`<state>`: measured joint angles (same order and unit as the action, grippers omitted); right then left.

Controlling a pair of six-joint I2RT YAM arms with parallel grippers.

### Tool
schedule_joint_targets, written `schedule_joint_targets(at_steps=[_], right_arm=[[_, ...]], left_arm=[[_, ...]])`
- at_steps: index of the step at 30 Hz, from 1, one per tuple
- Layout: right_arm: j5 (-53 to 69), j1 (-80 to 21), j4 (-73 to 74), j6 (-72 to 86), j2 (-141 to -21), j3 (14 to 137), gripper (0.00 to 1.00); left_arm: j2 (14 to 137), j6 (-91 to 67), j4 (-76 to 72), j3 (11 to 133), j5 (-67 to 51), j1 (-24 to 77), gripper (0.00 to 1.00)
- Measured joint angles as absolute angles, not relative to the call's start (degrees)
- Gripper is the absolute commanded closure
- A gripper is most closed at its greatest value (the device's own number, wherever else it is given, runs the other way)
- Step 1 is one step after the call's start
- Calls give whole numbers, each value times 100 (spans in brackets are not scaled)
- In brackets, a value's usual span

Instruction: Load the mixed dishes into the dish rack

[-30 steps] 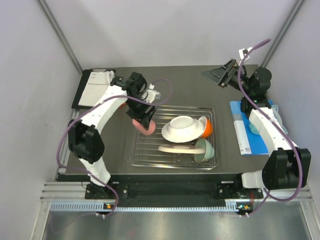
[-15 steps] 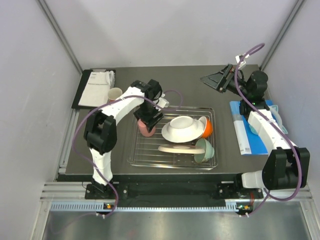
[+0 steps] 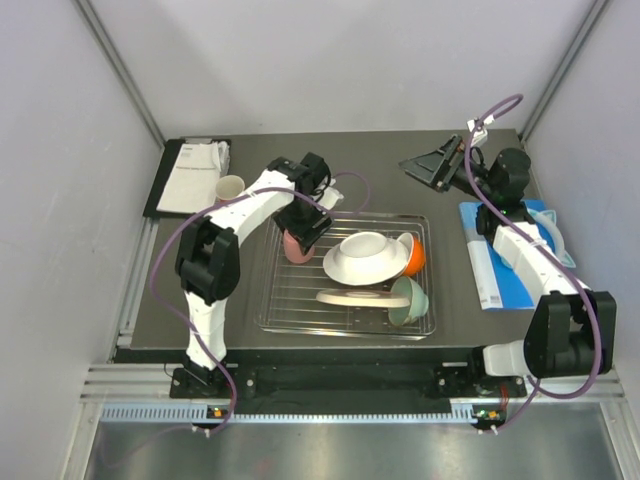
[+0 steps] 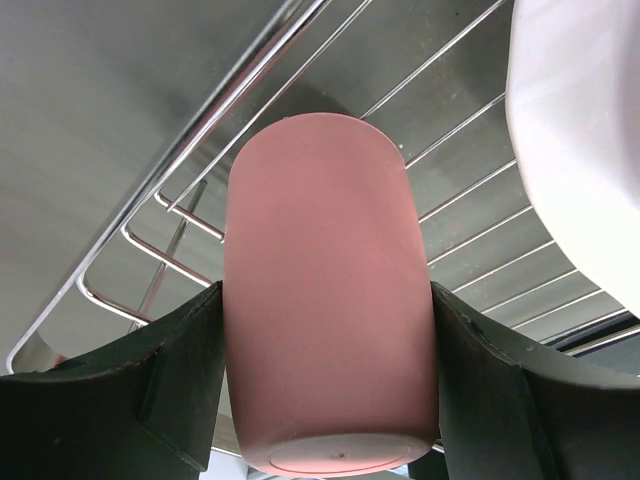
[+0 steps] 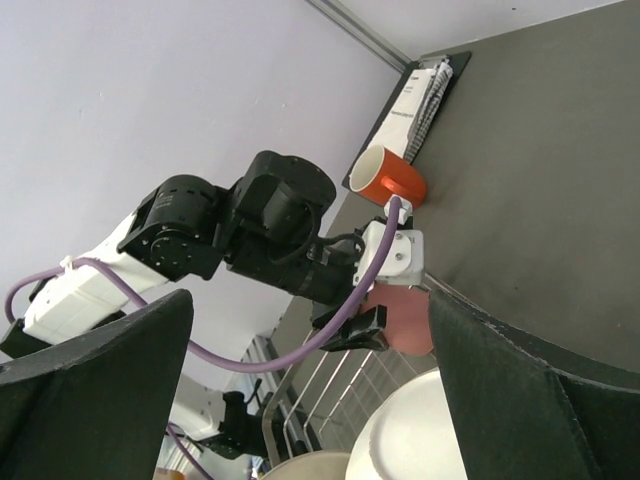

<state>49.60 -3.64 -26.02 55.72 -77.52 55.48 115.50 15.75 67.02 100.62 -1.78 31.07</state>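
**Inspector:** What is on the table [image 3: 390, 180], by count?

**Technician:** Two arms, one dish rack [image 3: 285, 300] and one white booklet [image 3: 192, 176] at the far left. There is also one white bowl, one flat plate, one mint-green bowl, two mugs and one pink cup.

**Inspector:** What does the rack hold?

**Technician:** The white bowl [image 3: 367, 245] is at centre. The pale plate [image 3: 350, 296] lies just near of it. The mint-green bowl [image 3: 408, 298] is tipped on its side at the near right. An orange mug [image 3: 413, 256] lies just right of the white bowl. The second mug [image 3: 230, 187] stands upright on the table, left of the rack.

**Inspector:** And the grippers?

**Technician:** The left gripper [image 4: 330, 385] clamps the pink cup [image 3: 297, 247] by its sides, over the rack's far-left corner. The right gripper [image 3: 428, 164] is raised at the far right with its jaws spread wide, holding nothing.

**Inspector:** What is unclear?

**Technician:** Whether the cup touches the bars cannot be told. A wider white rim shows under the white bowl, and whether it is a separate plate cannot be told. The left wrist view cuts that rim off.
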Motion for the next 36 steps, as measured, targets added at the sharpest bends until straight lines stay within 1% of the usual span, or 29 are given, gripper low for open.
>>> schedule_joint_targets(at_steps=[1, 2, 3, 4, 6, 8, 9, 11, 12, 15, 28, 33, 36], right_arm=[[4960, -364, -2626, 5575, -7754, 5548, 0], [4963, -364, -2657, 5581, -7754, 5548, 0], [4963, -364, -2703, 5603, -7754, 5546, 0], [4963, -364, -2733, 5614, -7754, 5546, 0], [4963, -364, -2786, 5618, -7754, 5527, 0], [4965, -362, -2810, 5618, -7754, 5478, 0], [4967, -364, -2794, 5621, -7754, 5457, 0], [4965, -364, -2790, 5616, -7754, 5406, 0], [4969, -364, -2773, 5616, -7754, 5395, 0], [4967, -362, -2779, 5614, -7754, 5395, 0], [4965, -364, -2744, 5599, -7754, 5395, 0], [4963, -364, -2585, 5496, -7754, 5395, 0], [4930, -362, -2447, 5382, -7752, 5395, 0]], left_arm=[[11557, 1555, 6694, 10071, -176, 3111, 82], [11566, 1549, 6689, 10075, -178, 3114, 69], [11566, 1531, 6683, 10077, -178, 3118, 66], [11566, 1514, 6678, 10077, -178, 3118, 59], [11566, 1509, 6667, 10077, -183, 3122, 50], [11566, 1509, 6657, 10077, -183, 3127, 46], [11566, 1509, 6648, 10077, -180, 3131, 39], [11563, 1505, 6641, 10077, -183, 3140, 30], [11561, 1503, 6639, 10077, -180, 3144, 22], [11522, 1479, 6602, 10077, -180, 3155, 1], [10984, 1468, 6469, 9983, -119, 3159, 1], [10803, 1455, 6576, 10276, 233, 3159, 1], [10291, 1452, 6355, 10388, 687, 3144, 1]])
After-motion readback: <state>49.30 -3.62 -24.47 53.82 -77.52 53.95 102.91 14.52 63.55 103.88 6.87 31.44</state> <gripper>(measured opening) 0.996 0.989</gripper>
